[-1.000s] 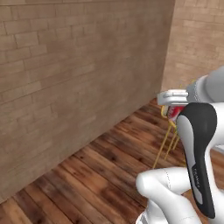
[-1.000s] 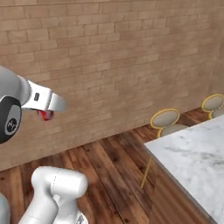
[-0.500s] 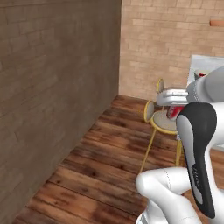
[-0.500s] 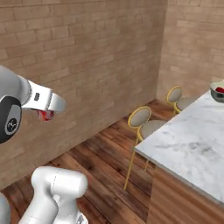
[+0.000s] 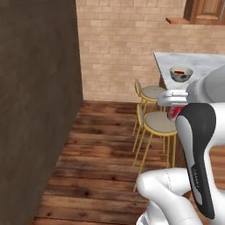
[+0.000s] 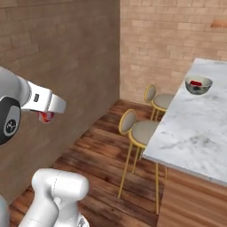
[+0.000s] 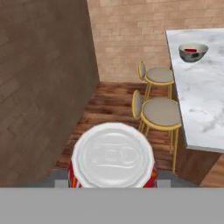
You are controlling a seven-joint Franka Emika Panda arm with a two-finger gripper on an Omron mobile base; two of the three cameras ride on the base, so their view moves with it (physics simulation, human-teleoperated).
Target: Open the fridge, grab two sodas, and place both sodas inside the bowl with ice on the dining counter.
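My gripper (image 6: pixel 46 116) is shut on a red soda (image 6: pixel 45 117) with a silver top, held up in the air ahead of the arm. In the hand view the can's silver lid (image 7: pixel 113 155) sits close in front of the camera. The same soda (image 5: pixel 174 113) peeks out beside the arm in the left base view. The bowl with ice (image 6: pixel 198 85) (image 5: pixel 181 74) (image 7: pixel 193 52) stands far off on the dining counter (image 6: pixel 195 128) (image 7: pixel 199 103), and something red, seemingly another soda (image 7: pixel 190 50), lies inside it. The fridge is out of view.
Two yellow-legged stools (image 6: pixel 138 132) (image 6: pixel 159 100) stand along the counter's left side. A brick wall (image 5: pixel 35 96) runs close on the left and another closes the far end. Wooden floor (image 5: pixel 101 162) lies open between wall and stools.
The whole picture has swung as the base turned: the counter, both stools and the bowl have come more fully into view. The gripper keeps its hold on the soda.
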